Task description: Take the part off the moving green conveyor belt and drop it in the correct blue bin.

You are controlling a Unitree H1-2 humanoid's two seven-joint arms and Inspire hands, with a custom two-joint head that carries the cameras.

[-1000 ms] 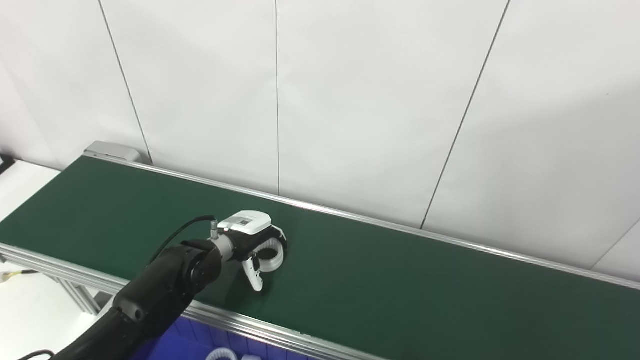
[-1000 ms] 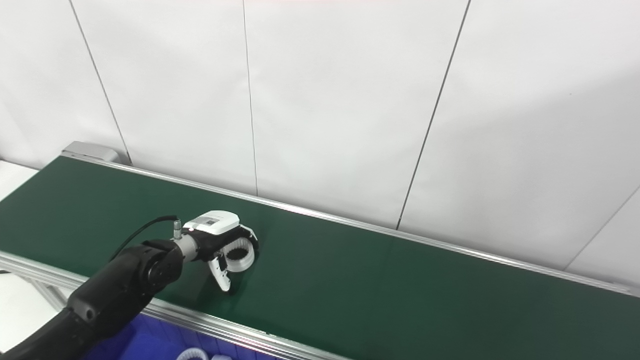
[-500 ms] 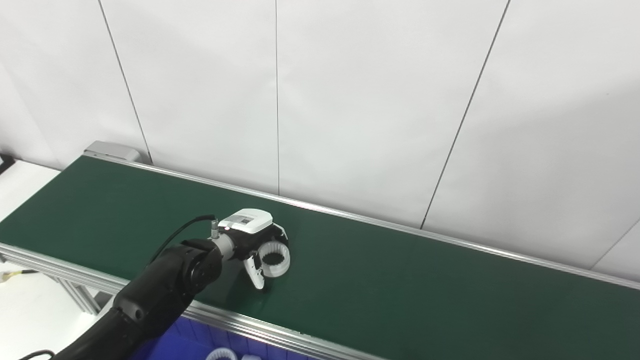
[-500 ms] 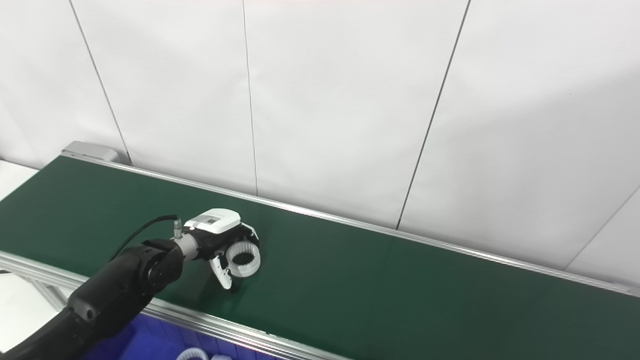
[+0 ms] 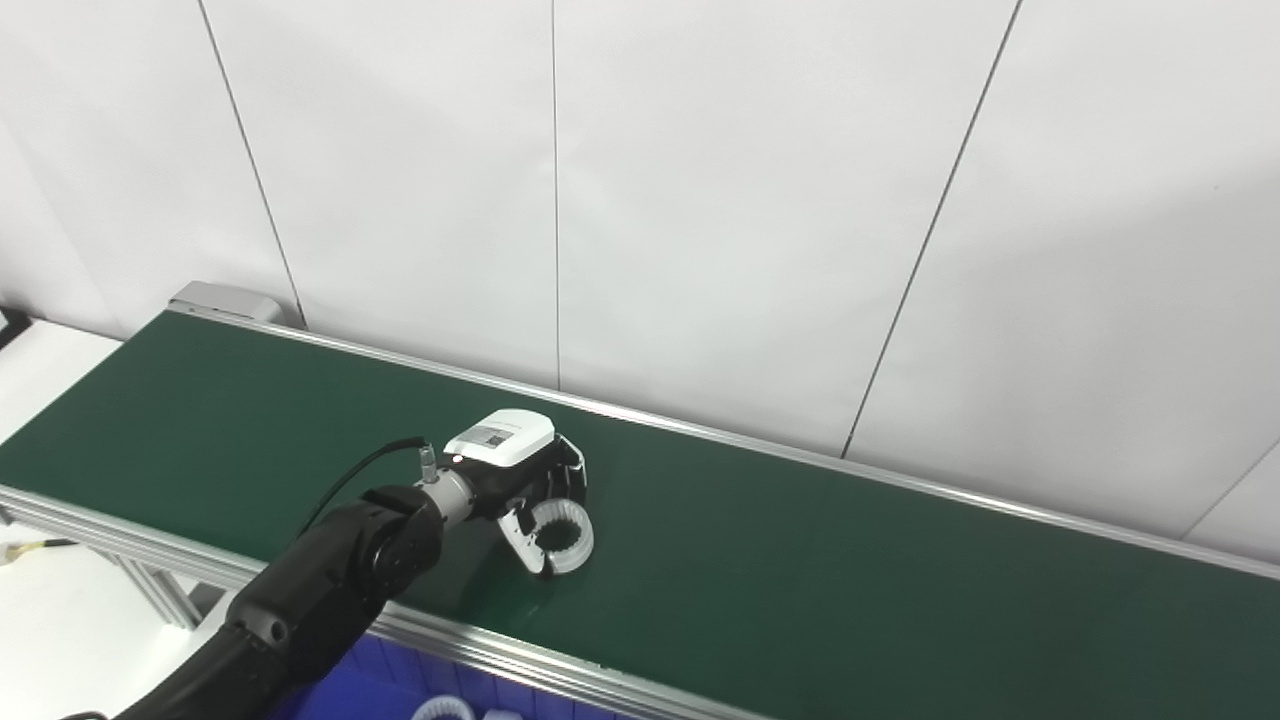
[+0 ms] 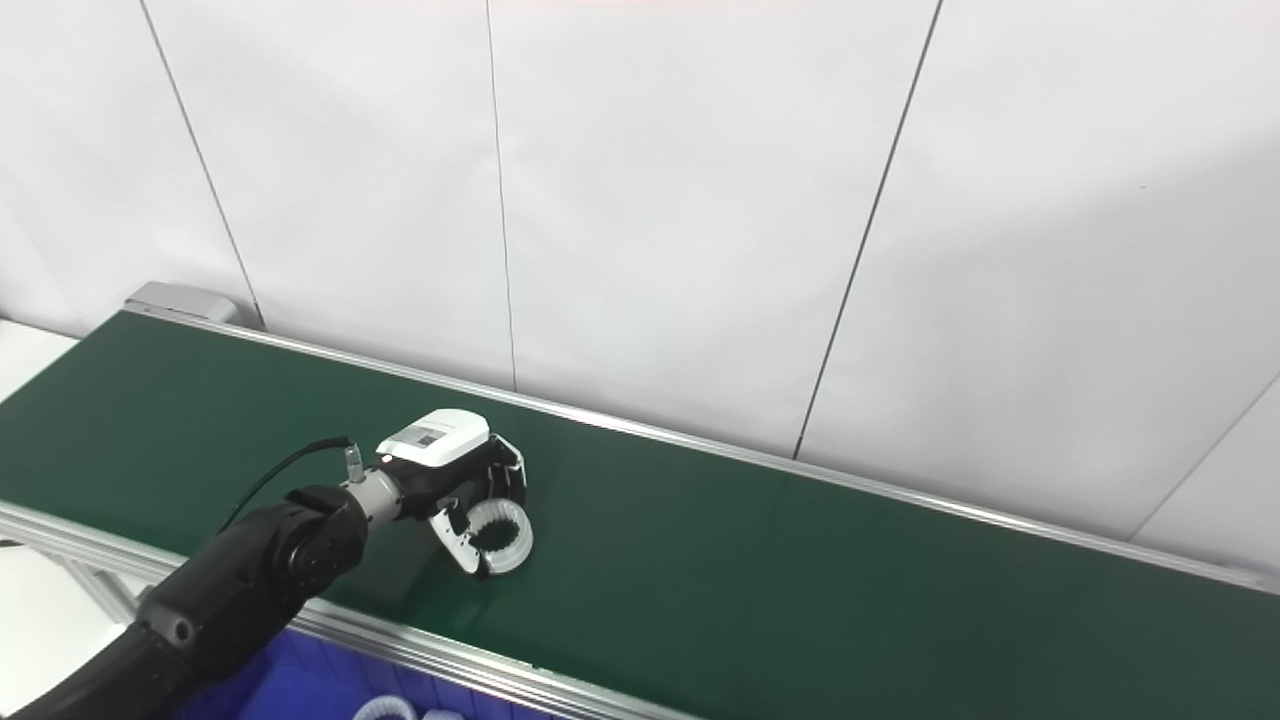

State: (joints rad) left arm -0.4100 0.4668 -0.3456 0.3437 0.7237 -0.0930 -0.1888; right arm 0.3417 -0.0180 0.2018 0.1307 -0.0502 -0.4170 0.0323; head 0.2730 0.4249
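The part is a white toothed ring [image 5: 562, 535] low over the green conveyor belt [image 5: 800, 580], left of its middle. My left hand [image 5: 535, 490], black with a white back plate, reaches over the belt from the bottom left. It curls around the ring, with the thumb [image 5: 522, 528] against its near left side and the fingers [image 5: 572, 478] over its far side. The ring also shows in the right eye view [image 6: 498, 537]. I cannot tell whether the ring touches the belt. The right hand is not in view.
A blue bin [image 5: 375, 678] sits below the belt's near rail [image 5: 560, 668], holding white ring-like parts [image 5: 440, 708]. A white panel wall stands right behind the belt. A white table surface [image 5: 60, 620] lies at the lower left.
My left hand has moved a little right along the belt with the ring in it. The ring tilted up to face me half a second ago and still does.
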